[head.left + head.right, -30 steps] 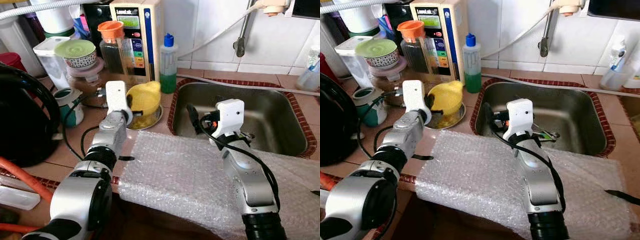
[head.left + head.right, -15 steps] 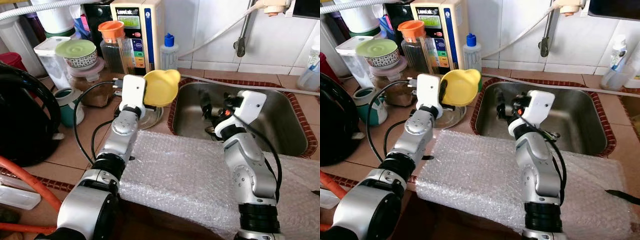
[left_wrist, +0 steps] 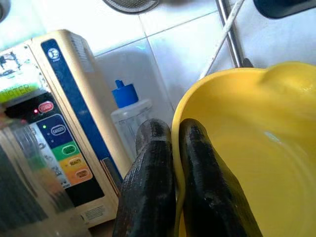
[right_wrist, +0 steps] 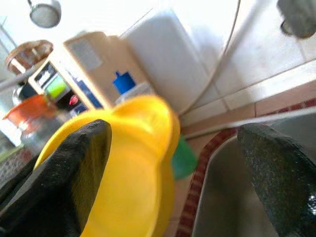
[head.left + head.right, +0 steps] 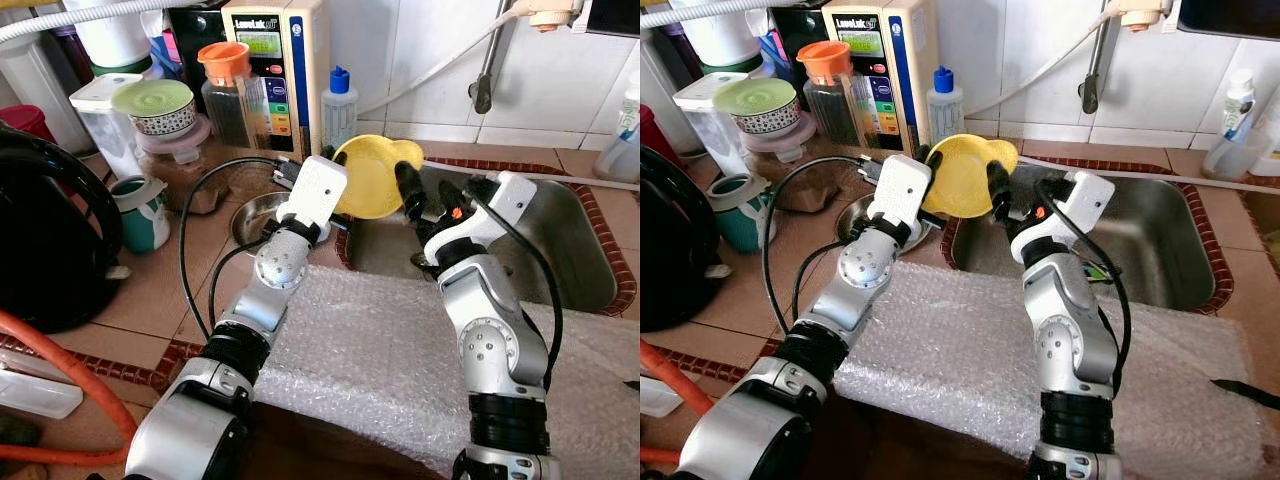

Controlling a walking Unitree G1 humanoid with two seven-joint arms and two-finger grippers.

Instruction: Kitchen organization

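A yellow plastic bowl (image 5: 375, 176) hangs in the air over the left edge of the steel sink (image 5: 560, 250). My left gripper (image 5: 335, 163) is shut on its rim; in the left wrist view both black fingers (image 3: 158, 182) pinch the yellow wall (image 3: 252, 163). My right gripper (image 5: 425, 195) stands open just right of the bowl, one finger (image 4: 74, 168) in front of the bowl (image 4: 128, 177) and the other finger (image 4: 281, 173) over the sink side. A round metal dish (image 5: 255, 215) sits on the counter where the bowl stood.
Bubble wrap (image 5: 380, 350) covers the counter's front edge. Behind stand a water ionizer (image 5: 275, 70), a green soap bottle (image 5: 338, 100), an orange-lidded jar (image 5: 225, 90) and stacked containers (image 5: 155, 110). A black appliance (image 5: 45, 240) is at left. The tap (image 5: 485, 60) hangs above the sink.
My left gripper has carried the yellow bowl further right, from above the metal dish to over the sink's edge. The right gripper has risen and turned toward the bowl.
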